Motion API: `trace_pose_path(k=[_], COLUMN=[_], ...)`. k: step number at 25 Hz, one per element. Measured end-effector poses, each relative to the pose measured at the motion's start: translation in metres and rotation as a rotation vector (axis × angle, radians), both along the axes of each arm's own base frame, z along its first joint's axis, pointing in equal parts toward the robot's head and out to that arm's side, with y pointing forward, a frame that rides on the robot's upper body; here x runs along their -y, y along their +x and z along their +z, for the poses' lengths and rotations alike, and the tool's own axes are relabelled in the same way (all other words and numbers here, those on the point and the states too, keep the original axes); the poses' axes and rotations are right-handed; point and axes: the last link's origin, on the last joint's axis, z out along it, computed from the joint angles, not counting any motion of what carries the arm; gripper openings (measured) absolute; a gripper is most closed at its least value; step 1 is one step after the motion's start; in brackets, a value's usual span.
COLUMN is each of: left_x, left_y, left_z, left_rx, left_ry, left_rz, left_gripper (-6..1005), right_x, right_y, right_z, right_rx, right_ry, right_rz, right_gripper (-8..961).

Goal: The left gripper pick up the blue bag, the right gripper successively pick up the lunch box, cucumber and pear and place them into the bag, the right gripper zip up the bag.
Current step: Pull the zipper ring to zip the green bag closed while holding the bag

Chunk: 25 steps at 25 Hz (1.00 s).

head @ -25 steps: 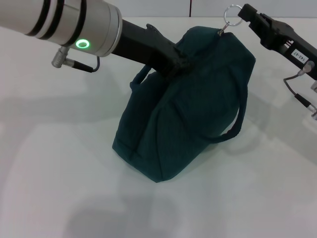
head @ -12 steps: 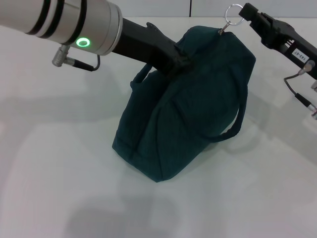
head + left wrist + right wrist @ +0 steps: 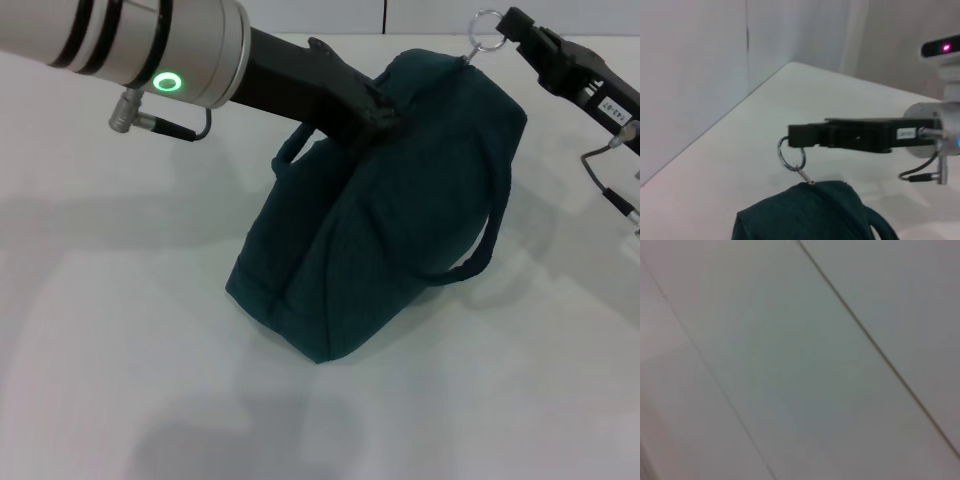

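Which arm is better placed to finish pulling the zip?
The right. The right gripper already holds the ring zip pull at the blue bag's top, while the left gripper grips the bag's top, steadying it.

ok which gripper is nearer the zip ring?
Right. The right gripper has the zip ring at its fingertips at the blue bag's far top corner; the left gripper grips the bag's top, farther along.

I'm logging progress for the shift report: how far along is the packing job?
Nearly finished. No lunch box, cucumber or pear is out on the table, and the bag bulges, so packing looks done, though its inside is hidden. In hand: the left gripper clamps the bag's top while the right gripper holds the zip ring at the bag's end. Left: letting go.
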Motion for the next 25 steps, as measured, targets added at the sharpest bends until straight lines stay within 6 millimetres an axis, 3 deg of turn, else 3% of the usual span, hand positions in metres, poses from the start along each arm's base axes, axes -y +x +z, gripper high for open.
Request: trace_pose_path(k=[15, 25], left_x=[0.005, 0.008], left_y=[0.005, 0.005], left_z=[0.019, 0.028], left_rx=[0.157, 0.23], left_ry=[-0.007, -0.003], left_rz=[-0.042, -0.057], left_gripper=[80, 79], right_x=[-0.007, -0.008], right_y=[0.033, 0.045], right_z=[-0.012, -0.024], right_rx=[0.098, 0.18], right_ry=[-0.03, -0.064], right_rz=[-0.195, -0.258], right_gripper=[20, 21])
